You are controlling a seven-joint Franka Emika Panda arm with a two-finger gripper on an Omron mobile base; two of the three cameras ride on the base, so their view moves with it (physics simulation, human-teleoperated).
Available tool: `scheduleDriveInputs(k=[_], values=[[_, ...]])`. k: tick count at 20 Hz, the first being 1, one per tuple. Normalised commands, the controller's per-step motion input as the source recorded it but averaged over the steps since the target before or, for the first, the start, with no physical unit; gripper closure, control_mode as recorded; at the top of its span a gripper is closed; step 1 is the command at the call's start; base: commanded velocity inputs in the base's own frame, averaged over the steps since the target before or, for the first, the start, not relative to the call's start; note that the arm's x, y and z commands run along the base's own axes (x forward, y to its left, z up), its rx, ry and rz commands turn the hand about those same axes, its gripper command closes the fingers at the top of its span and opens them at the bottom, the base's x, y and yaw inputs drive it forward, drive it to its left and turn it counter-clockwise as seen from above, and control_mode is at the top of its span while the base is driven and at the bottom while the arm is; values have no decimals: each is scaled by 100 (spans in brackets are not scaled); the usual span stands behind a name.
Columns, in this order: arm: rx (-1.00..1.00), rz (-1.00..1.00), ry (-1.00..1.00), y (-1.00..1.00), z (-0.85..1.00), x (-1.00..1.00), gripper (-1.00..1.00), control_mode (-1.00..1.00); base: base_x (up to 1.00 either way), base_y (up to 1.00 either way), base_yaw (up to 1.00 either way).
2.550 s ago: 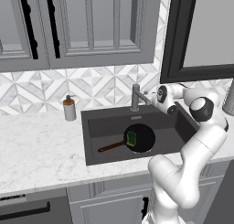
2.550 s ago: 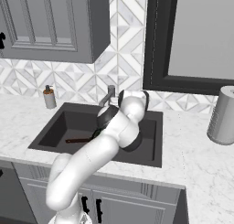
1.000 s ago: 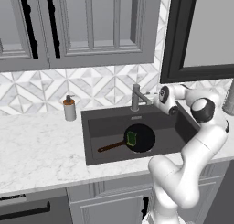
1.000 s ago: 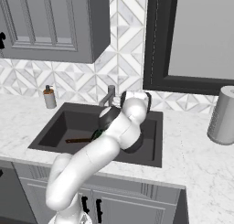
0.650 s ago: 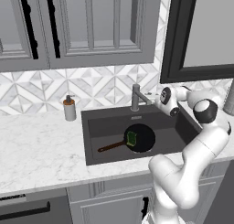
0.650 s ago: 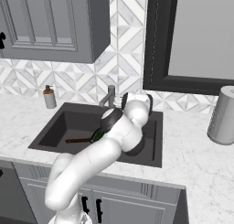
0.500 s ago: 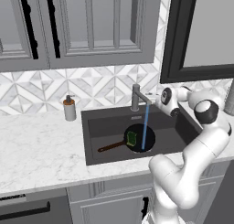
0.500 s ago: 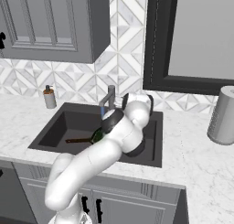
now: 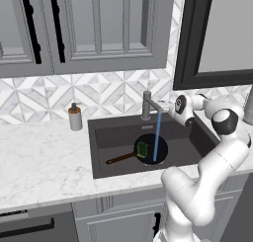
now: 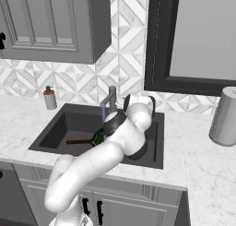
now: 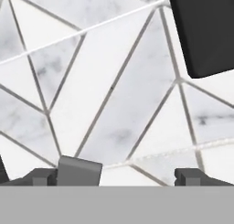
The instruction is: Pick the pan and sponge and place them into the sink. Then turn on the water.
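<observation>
Sitting in the marble counter, the dark sink holds the black pan with the sponge on it; blue water falls from the faucet. Beside the spout, the claw hangs released, holding nothing.

The sink is open from above, but its middle is taken — the pan lies on the floor with the sponge in it, and the water falls onto it from the faucet. The gripper, jaws wide, sits just beside the spout, close to the tiled wall. The soap dispenser stands left — countertop in front lies bare
</observation>
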Motion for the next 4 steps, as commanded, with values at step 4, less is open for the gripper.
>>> scheduleDriveInputs(k=[4], values=[[0, 0, 0, -25, -4, 0, -100, -100, 0, 0, 0]])
